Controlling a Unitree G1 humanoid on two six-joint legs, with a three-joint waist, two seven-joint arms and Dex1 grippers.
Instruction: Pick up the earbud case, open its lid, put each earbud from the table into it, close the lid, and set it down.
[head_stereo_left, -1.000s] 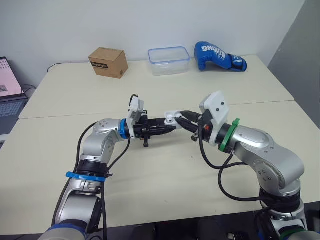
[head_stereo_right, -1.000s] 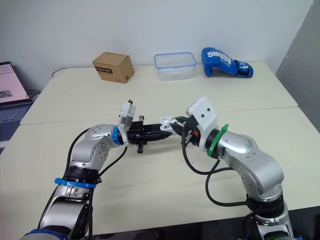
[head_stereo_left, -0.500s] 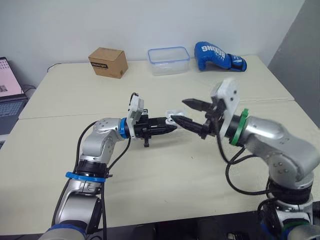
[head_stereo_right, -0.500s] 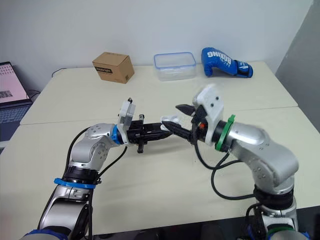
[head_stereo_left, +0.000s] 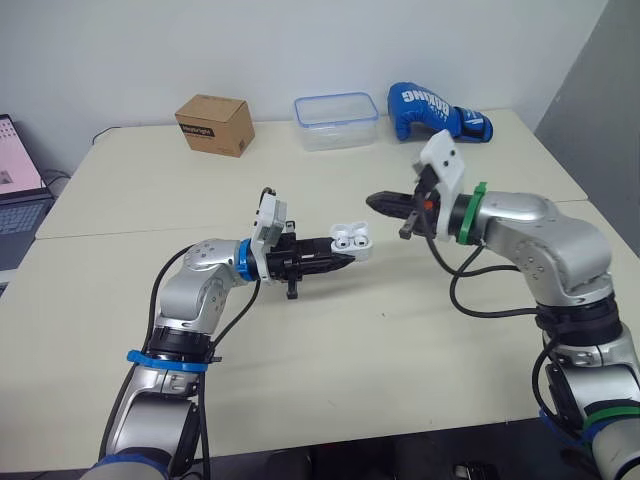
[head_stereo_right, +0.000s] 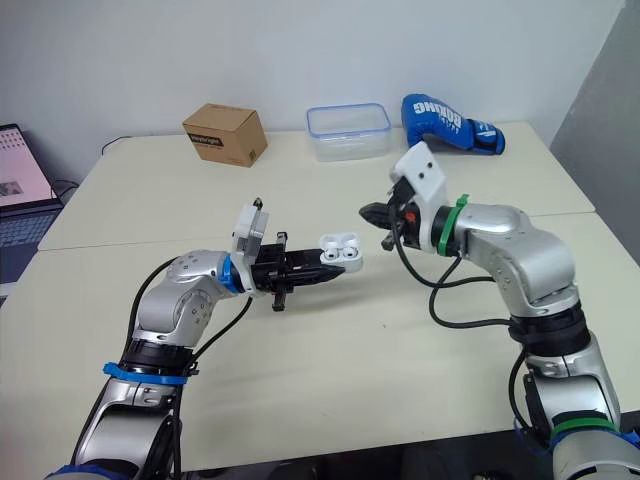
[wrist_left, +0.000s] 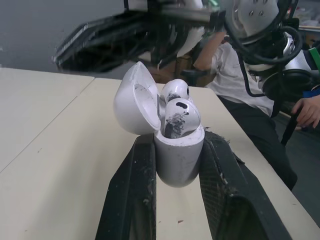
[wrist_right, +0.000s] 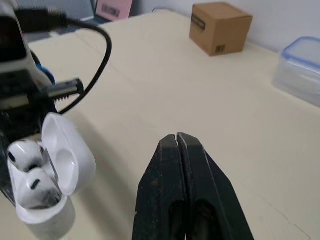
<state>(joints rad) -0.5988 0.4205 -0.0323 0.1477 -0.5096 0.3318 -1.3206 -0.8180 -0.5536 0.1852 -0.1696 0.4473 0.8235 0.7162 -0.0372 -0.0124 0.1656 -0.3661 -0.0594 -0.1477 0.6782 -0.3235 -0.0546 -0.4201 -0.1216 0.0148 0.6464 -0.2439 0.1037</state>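
Note:
The white earbud case (head_stereo_left: 351, 239) hangs above the middle of the table, held at its base by my left gripper (head_stereo_left: 340, 256). Its lid stands open, and in the left wrist view two white earbuds (wrist_left: 177, 102) sit inside the case (wrist_left: 165, 135) between the black fingers (wrist_left: 129, 195). My right gripper (head_stereo_left: 377, 202) is shut with nothing in it, raised up and to the right of the case, a short gap away. In the right wrist view its closed fingertips (wrist_right: 177, 142) point past the open case (wrist_right: 47, 177).
At the back of the table stand a cardboard box (head_stereo_left: 214, 124), a clear plastic container with a blue rim (head_stereo_left: 337, 120) and a blue boxing glove (head_stereo_left: 435, 110). A laptop (head_stereo_left: 18, 180) sits at the far left. A person (wrist_left: 235, 80) sits beyond the table in the left wrist view.
My right gripper has drawn back from the case, up and to the right, and shut. The case stays in my left gripper, lid open, both earbuds now visible inside.

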